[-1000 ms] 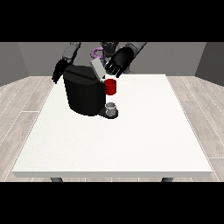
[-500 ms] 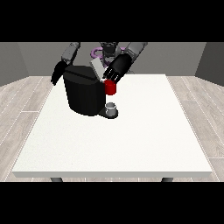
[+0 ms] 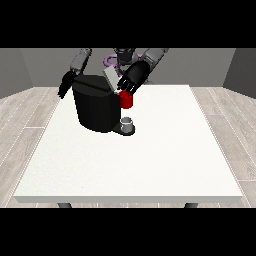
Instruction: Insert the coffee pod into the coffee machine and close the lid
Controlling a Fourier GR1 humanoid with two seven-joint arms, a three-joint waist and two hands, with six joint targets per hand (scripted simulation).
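Front view: the hand at the view's right [image 3: 134, 77] sits beside the raised lid [image 3: 110, 78] of the coffee machine [image 3: 96, 102]; you cannot tell its finger state. No pod visible, maybe already inside. Risk: pressing off-centre skids the machine across the surface [image 3: 150, 150]. The hand at the view's left [image 3: 65, 85] hangs beside it.

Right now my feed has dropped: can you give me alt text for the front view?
The hand at the view's right is by the top of a black coffee machine on a white table, beside its raised lid. A red part sticks out of the machine's front above a small grey cup. The other hand hangs at the machine's far side.
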